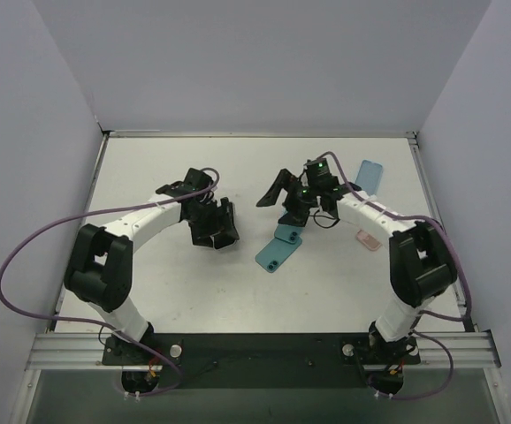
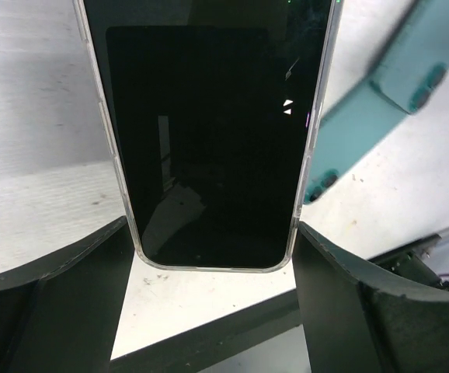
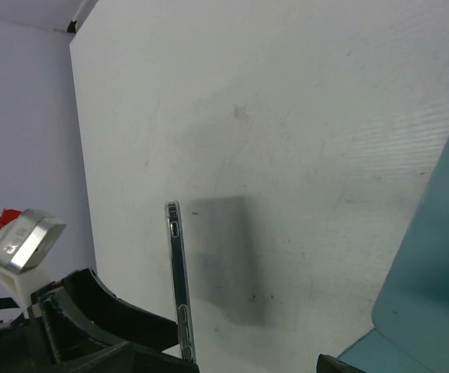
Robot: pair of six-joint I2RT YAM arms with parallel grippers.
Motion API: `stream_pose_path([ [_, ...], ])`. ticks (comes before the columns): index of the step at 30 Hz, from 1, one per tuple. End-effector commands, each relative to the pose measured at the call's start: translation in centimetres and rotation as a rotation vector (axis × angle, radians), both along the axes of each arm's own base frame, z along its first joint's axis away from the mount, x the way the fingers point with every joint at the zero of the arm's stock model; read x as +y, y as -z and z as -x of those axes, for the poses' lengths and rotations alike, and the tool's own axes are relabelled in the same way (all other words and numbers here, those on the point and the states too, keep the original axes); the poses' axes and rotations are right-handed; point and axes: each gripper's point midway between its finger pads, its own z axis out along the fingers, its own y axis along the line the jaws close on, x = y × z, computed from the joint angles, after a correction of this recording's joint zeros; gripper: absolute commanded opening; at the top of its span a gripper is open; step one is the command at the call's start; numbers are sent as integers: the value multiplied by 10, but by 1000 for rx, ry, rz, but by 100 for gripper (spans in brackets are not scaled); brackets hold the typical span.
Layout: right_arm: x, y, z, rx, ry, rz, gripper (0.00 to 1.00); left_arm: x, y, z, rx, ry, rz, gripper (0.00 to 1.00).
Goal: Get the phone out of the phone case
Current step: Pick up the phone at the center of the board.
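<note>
A white rectangular worktop (image 1: pixel 149 291) with grey walls on three sides carries everything.

The left end effector (image 2: pixel 211 233) hangs over the middle of the worktop, slightly toward the left edge. It is clamped across the width of a slim smartphone with a black screen and a pale glossy rim (image 2: pixel 209 140). The phone is held upright on its short end, off the surface and still in its clear case.

The right end effector (image 1: pixel 278 208) hangs just right of centre with its fingers spread apart.

A teal phone case with round camera holes (image 1: pixel 275 252) lies near the centre, its far end under the right end effector.

A light blue phone case (image 1: pixel 370 174) lies by the far right corner.

A small pink object (image 1: pixel 368 240) sits near the right edge.
</note>
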Motion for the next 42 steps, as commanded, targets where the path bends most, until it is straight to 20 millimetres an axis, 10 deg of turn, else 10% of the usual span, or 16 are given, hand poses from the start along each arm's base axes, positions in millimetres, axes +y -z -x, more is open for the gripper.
stream_pose_path([
  [1, 47, -4, -7, 31, -35, -113, 87, -24, -42, -14, -130, 80, 138, 0],
  [12, 102, 12, -6, 59, -105, -133, 79, -35, -59, 2, -127, 156, 208, 0],
  [17, 118, 23, 1, 81, -144, -104, 55, -38, -70, 6, -136, 172, 237, 0],
  [22, 117, 19, 5, 72, -138, -127, 0, -40, -83, 5, -174, 170, 272, 0],
  [24, 110, 10, 2, 50, -130, -134, 0, -42, -87, 6, -176, 176, 289, 11],
  [29, 87, -19, -6, -35, -129, -178, 0, -51, -117, 9, -222, 202, 378, 90],
  [42, 40, -109, 18, -219, -175, -418, 0, -28, -200, -3, -338, 114, 977, 96],
])
